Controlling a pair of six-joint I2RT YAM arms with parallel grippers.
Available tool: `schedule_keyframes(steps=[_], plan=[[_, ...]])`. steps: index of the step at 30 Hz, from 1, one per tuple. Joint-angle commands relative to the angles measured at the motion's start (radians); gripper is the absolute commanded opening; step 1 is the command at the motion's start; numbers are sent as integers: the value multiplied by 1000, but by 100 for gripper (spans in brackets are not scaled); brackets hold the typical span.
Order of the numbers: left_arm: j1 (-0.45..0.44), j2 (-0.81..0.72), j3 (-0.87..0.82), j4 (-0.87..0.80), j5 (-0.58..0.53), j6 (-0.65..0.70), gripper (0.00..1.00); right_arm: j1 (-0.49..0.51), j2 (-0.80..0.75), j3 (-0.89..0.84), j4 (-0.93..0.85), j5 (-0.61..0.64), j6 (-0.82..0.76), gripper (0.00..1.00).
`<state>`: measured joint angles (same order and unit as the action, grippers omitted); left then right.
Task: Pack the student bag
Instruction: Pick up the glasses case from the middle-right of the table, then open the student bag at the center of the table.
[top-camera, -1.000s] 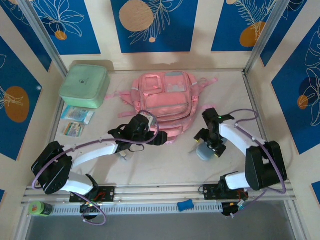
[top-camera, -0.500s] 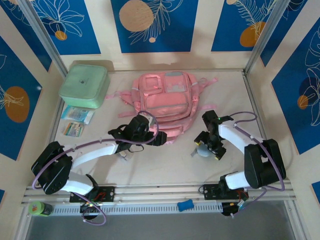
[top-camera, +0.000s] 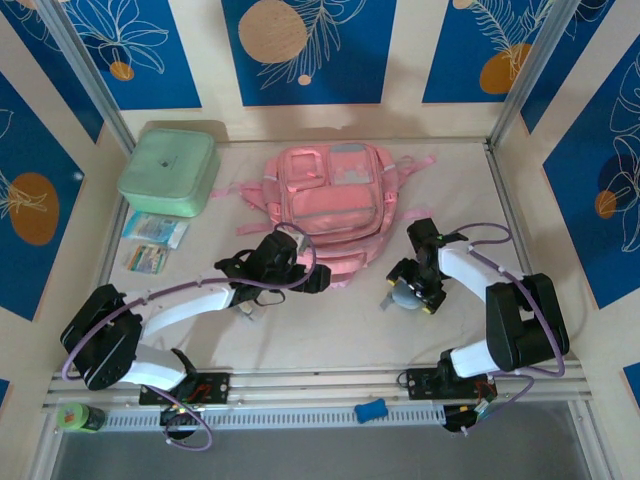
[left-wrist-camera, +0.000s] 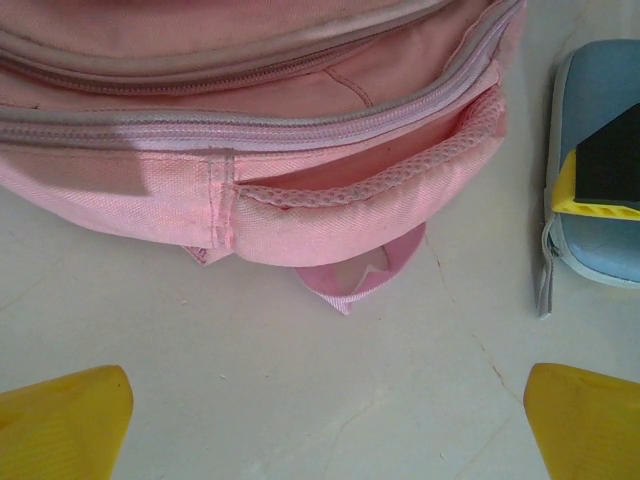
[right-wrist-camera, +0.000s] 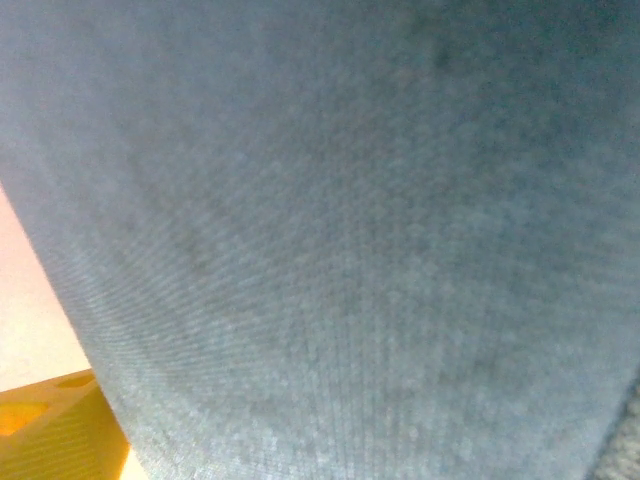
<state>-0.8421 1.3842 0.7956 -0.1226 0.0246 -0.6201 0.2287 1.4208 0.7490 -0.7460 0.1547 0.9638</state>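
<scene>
Over the last second the right gripper (top-camera: 412, 290) is seen to have been lowered a little, and the grey-blue pouch (top-camera: 403, 297) beneath it appears to have stayed about where it was. This is judged to be a pick-up in progress, with nothing yet packed. The bag is laid flat at 12 o'clock on the table (top-camera: 330, 335), zips closed as far as can be seen, and the pouch sits at 4 o'clock from it, apart from the fabric. Whether the right jaws are already clamped on the pouch cannot be told: the wrist view is pressed against its weave (right-wrist-camera: 350, 230), and one yellow-edged finger (left-wrist-camera: 605, 170) is seen from the left wrist resting on its top. The left gripper (left-wrist-camera: 325, 420) is held wide apart and empty, hovering above the table at the bag's 6 o'clock edge (left-wrist-camera: 300, 150) by the carry loop, its arm stretched in from 7 o'clock. The right arm is folded back on itself, wrist pointed down.
</scene>
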Motion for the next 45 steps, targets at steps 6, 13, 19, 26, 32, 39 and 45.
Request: schedule_keyframes(steps=[6, 13, 19, 26, 32, 39, 45], plan=[[-3, -11, 35, -23, -20, 4, 99, -34, -82, -43, -5, -115, -64, 99], [-4, -26, 37, -39, -40, 9, 100, -25, -79, -37, -30, -67, -78, 99], [-1, -33, 53, -70, -60, 29, 99, -14, 5, -2, -6, -49, -105, 99], [3, -55, 82, -133, -103, 79, 99, -1, 12, 0, -8, -25, -122, 93], [21, -66, 144, -196, -147, 216, 99, 1, -21, 18, -26, -24, -166, 84], [58, 18, 299, -294, -221, 514, 99, 66, -91, 85, -105, -3, -201, 83], [64, 166, 405, -251, -122, 774, 100, 107, -124, 109, -134, -32, -214, 83]])
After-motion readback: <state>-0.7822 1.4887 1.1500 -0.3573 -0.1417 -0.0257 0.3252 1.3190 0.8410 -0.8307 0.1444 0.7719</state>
